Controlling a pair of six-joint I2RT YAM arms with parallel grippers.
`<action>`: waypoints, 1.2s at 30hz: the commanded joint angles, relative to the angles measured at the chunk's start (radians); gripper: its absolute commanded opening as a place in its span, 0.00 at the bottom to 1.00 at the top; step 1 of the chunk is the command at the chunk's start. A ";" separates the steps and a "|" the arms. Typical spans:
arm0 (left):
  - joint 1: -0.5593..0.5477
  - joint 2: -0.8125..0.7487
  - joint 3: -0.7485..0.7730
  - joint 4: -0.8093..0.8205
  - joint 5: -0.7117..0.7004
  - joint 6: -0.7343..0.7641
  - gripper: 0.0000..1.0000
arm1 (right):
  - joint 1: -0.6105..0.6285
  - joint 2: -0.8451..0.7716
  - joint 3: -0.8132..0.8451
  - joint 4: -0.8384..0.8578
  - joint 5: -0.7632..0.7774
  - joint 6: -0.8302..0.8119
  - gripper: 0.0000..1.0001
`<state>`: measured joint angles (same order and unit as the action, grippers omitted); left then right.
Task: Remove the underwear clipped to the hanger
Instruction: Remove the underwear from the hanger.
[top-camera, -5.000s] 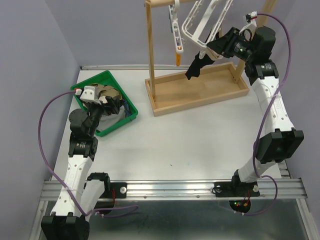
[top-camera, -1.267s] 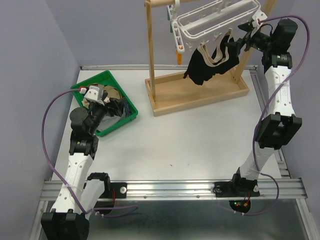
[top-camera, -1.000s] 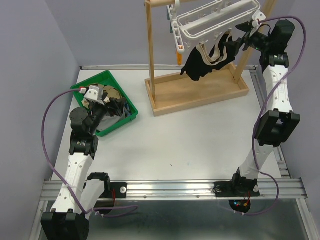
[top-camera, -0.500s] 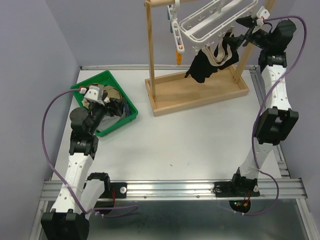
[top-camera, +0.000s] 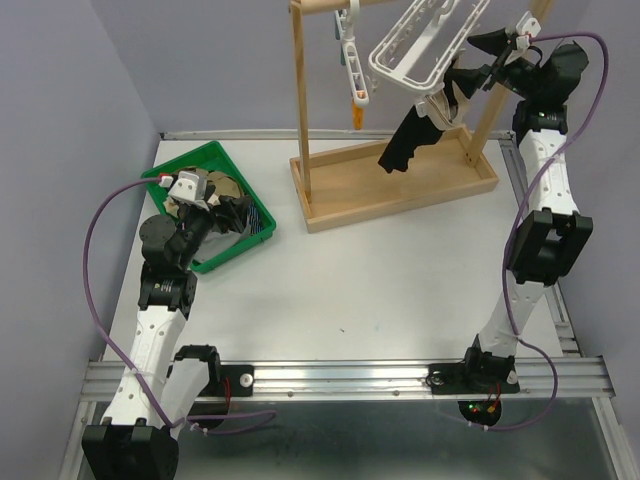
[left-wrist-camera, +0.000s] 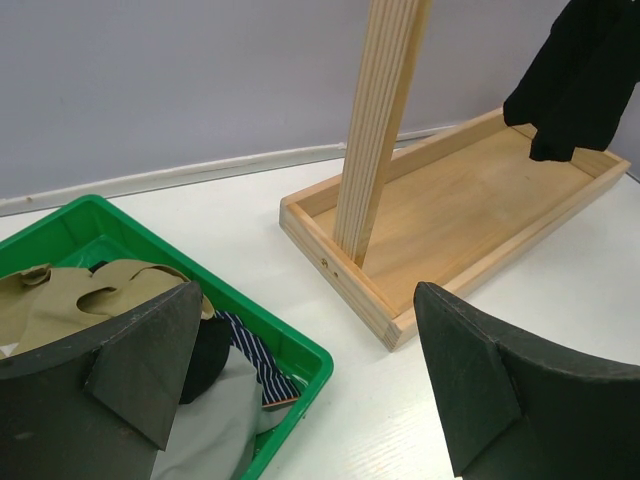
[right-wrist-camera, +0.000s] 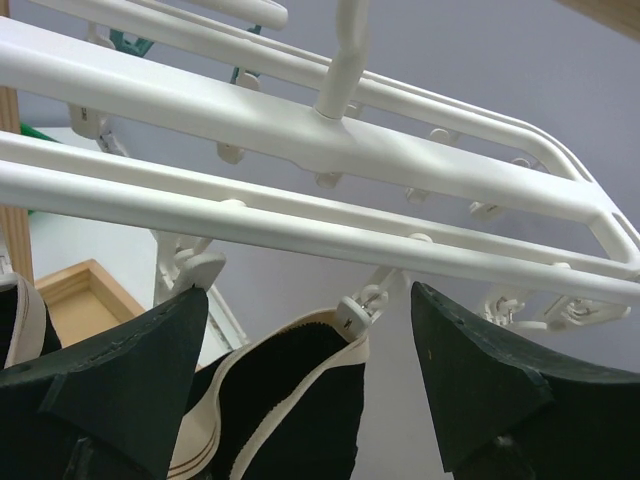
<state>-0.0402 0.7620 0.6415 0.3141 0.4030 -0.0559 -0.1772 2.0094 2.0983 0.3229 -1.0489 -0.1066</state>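
Hanger (top-camera: 425, 45) has tilted since a second ago; underwear (top-camera: 415, 140) hangs clipped at 1 o'clock. My right gripper (right-wrist-camera: 310, 330) brackets the clip (right-wrist-camera: 358, 303), jaws apart; left gripper (left-wrist-camera: 310, 370) released. I should pinch the clip squarely

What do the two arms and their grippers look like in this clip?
The left arm and right arm have white links and black joints, each trailing a purple cable. The left gripper and right gripper have dark, wedge-shaped fingers.
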 joint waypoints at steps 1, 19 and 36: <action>-0.007 -0.007 0.001 0.045 0.000 0.014 0.99 | -0.001 0.026 0.069 0.076 -0.026 0.042 0.85; -0.007 -0.007 0.001 0.042 0.003 0.014 0.99 | -0.001 -0.021 -0.001 0.079 -0.037 0.025 0.76; -0.007 -0.006 0.001 0.043 0.007 0.011 0.99 | -0.004 -0.089 -0.072 0.004 -0.037 -0.091 0.72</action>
<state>-0.0402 0.7620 0.6418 0.3138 0.4030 -0.0525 -0.1772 1.9888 2.0476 0.3283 -1.0737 -0.1570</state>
